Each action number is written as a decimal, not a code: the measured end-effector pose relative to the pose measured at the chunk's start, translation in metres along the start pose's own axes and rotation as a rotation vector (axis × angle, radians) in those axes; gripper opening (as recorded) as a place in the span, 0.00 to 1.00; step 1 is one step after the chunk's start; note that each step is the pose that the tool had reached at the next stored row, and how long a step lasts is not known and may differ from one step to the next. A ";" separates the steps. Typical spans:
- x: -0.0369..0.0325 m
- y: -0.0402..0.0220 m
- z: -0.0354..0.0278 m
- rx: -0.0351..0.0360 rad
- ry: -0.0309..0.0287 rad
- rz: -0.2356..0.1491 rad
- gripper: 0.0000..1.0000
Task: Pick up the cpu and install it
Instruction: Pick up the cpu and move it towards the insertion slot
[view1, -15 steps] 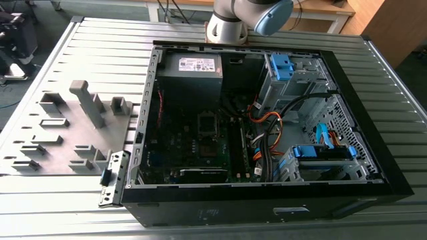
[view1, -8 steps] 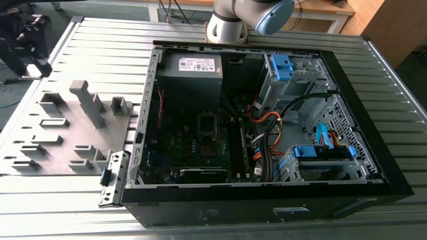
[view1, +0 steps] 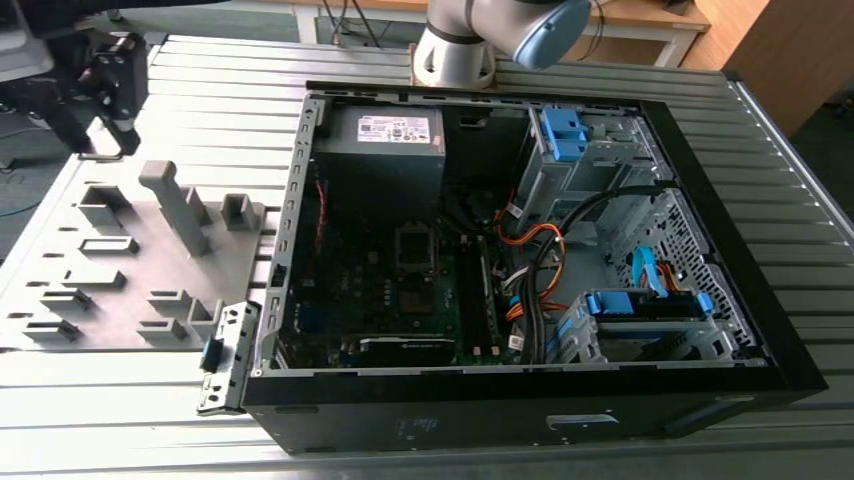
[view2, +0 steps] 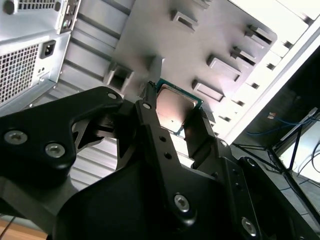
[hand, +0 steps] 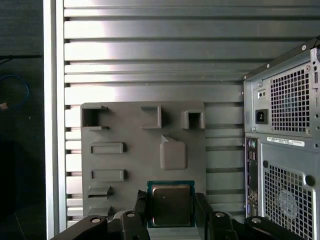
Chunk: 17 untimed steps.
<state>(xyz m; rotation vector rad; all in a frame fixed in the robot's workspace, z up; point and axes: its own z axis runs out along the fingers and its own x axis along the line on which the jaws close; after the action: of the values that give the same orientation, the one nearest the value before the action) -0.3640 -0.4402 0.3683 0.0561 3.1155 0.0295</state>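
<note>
First wrist view: we saw the gripper (hand: 171, 201) with its fingers (hand: 141, 212) clamped on two sides of the cpu (hand: 171, 206). We noted the cpu hung over the grey fixture plate (hand: 130, 160), beside the computer case (hand: 285, 150).

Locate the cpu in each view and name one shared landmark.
Exterior view: the gripper carrying it hangs at the exterior view's far left, by the grey fixture plate.
First wrist view: cpu clamped in the gripper, in front of the plate.
Second wrist view: cpu in the gripper, metal top showing.
Shared landmark: the plate.
</note>
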 end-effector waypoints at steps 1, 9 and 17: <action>-0.0038 0.0002 0.0001 0.0000 0.0000 0.000 0.47; -0.0334 0.0012 0.0009 0.0000 0.0000 0.000 0.47; -0.0621 0.0022 0.0017 0.0000 0.0000 0.000 0.47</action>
<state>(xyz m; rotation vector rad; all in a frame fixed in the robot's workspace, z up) -0.3018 -0.4402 0.3682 0.0562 3.1154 0.0296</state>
